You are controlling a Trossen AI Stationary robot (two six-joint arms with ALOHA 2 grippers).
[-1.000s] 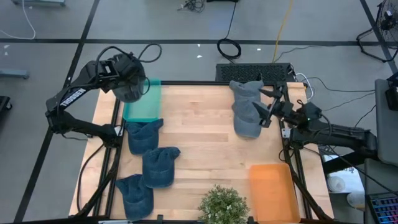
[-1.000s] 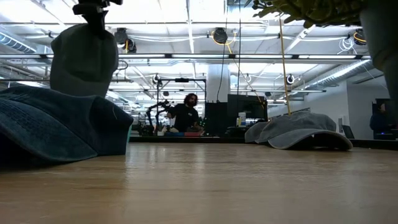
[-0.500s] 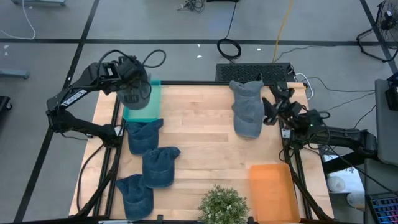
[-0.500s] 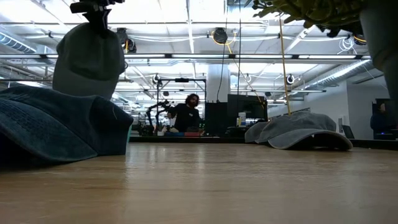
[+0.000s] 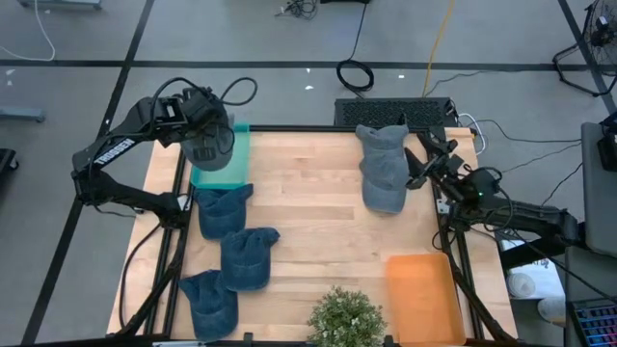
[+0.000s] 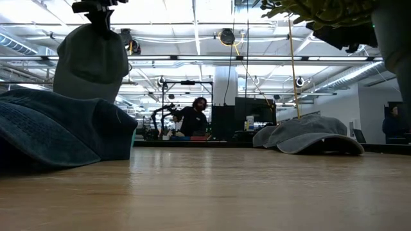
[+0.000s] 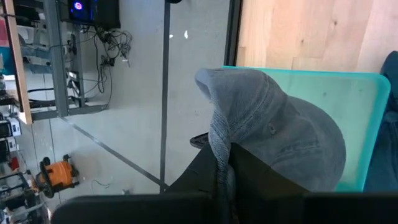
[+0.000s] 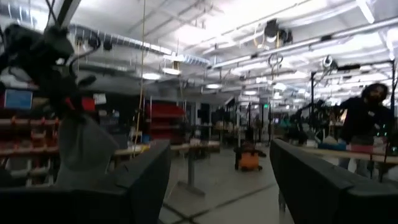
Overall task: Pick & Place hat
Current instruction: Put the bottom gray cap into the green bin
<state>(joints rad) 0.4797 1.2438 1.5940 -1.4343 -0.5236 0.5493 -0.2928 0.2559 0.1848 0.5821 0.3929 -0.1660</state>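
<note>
The surface (image 5: 318, 222) is pale wood. One tray (image 5: 224, 162) is teal, the other (image 5: 422, 297) orange. Three hats (image 5: 384, 169) are grey — one (image 5: 208, 140) hanging over the teal tray — and three (image 5: 236, 255) are denim blue. The plant (image 5: 345, 320) is green — the arms (image 5: 116, 149) black.

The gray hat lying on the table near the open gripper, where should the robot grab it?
Probably the edge of the gray hat facing the right gripper, coming in from that side. The hat lies slumped flat on the wood, so a folded fabric edge looks easiest for the open fingers to pinch.
</note>
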